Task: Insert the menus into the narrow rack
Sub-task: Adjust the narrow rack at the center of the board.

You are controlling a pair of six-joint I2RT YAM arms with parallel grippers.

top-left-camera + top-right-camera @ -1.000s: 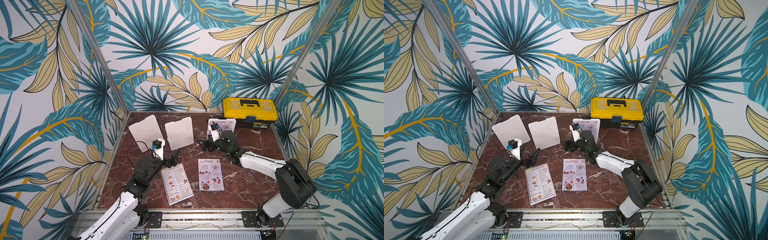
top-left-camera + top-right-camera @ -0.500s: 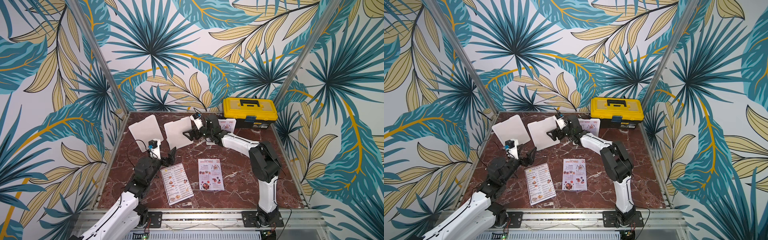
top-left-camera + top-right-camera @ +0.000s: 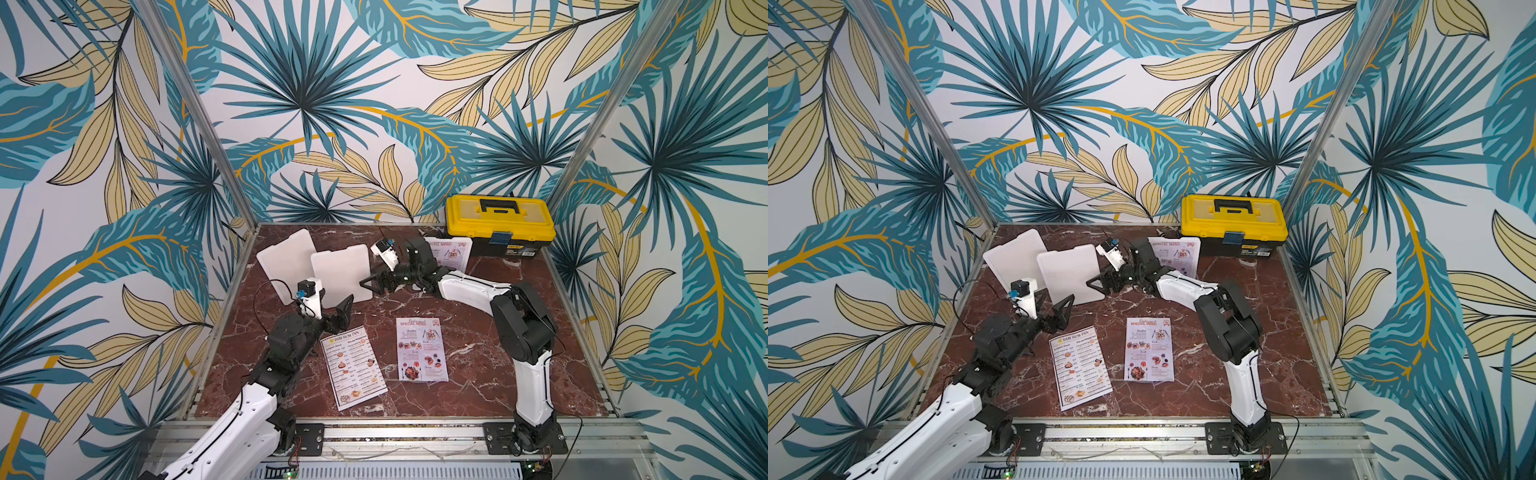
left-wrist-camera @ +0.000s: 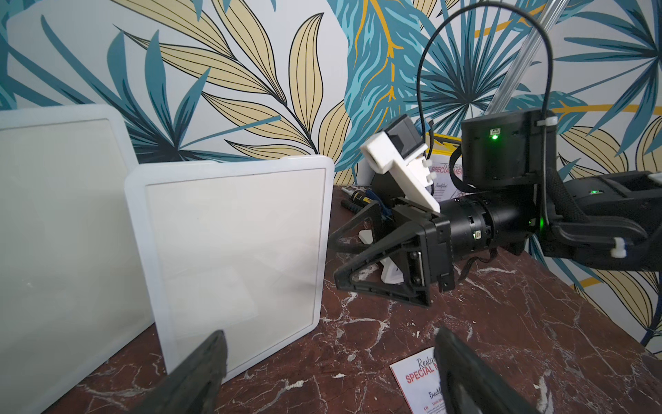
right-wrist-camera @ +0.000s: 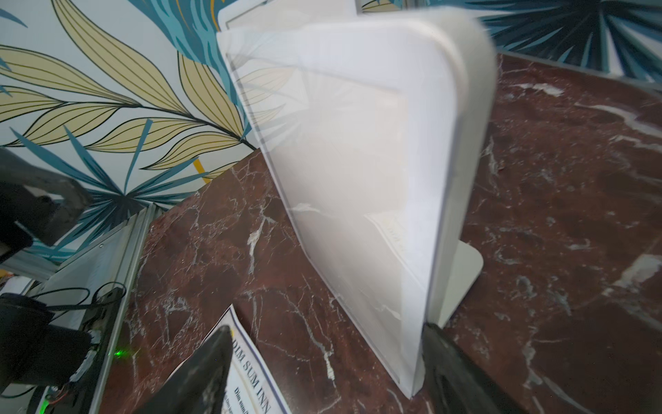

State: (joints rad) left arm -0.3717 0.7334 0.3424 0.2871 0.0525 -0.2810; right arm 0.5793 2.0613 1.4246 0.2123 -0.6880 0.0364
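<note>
Top views: the table (image 3: 478, 374) carries three white stands. The far stand (image 3: 284, 259) at 10 o'clock and the near stand (image 3: 340, 274) at 11 o'clock are empty. The third stand (image 3: 468, 253) at 1 o'clock holds an upright menu (image 3: 451, 257) titled "SPECIAL MENU". The "DIM SUM INN" menu (image 3: 353, 368) lies flat at 7 o'clock and a second "SPECIAL MENU" sheet (image 3: 422, 349) at 5 o'clock. The yellow toolbox (image 3: 498, 222) at 1 o'clock has its lid shut.

Right wrist view only: the near stand's foot (image 5: 462, 279) shows. The right gripper (image 5: 327, 328) has its jaws apart astride that stand's edge, unclamped.

Left wrist view: the left gripper (image 4: 329, 337) is released and holds nothing.
</note>
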